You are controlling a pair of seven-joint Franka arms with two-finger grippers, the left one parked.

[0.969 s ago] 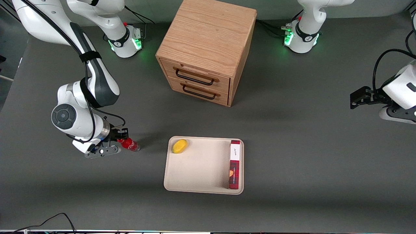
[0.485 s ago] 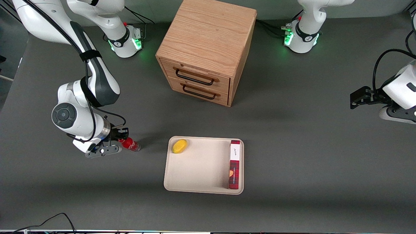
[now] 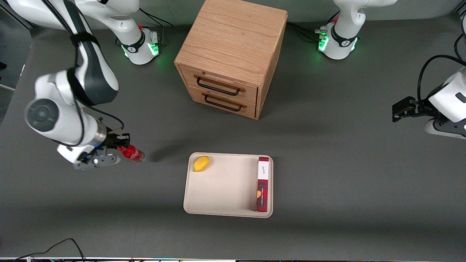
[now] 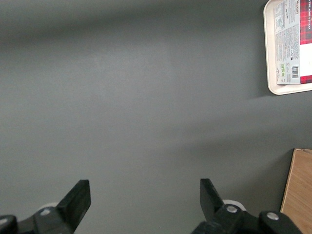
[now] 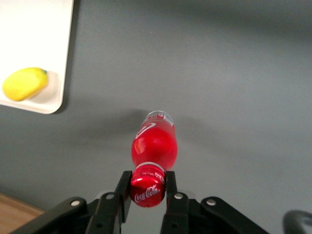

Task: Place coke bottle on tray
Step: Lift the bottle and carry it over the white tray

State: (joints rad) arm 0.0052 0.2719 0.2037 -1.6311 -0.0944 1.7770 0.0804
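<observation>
Front view, gripper: the gripper (image 3: 122,147) sits at the left of the frame, at mid-height, on the working arm's wrist.
Gripper state: both fingers are clamped on the red cap of the coke bottle (image 3: 133,153).
Bottle attitude: held by the cap, the body slants away from the fingers toward the tray (image 3: 222,203), clear base leading; a dark shadow lies on the table (image 3: 327,163) between bottle and tray.
Bottle location: lifted off the table, toward the working arm's end, well apart from the tray and outside its rim.
Tray location: lower centre of the frame, flat on the table, nearer the front camera than the wooden drawer cabinet (image 3: 233,54).
Tray contents: a yellow fruit (image 3: 201,163) lies in the corner of the tray closest to the bottle; a red-and-white box (image 3: 263,183) lies along the rim at the parked arm's end.
Cabinet: upper centre of the frame, two drawers with dark handles, both closed.
Right wrist view: the fingers (image 5: 123,192) press the cap of the coke bottle (image 5: 155,146) from both sides; the tray (image 5: 61,92) corner with the yellow fruit (image 5: 25,83) is visible.
</observation>
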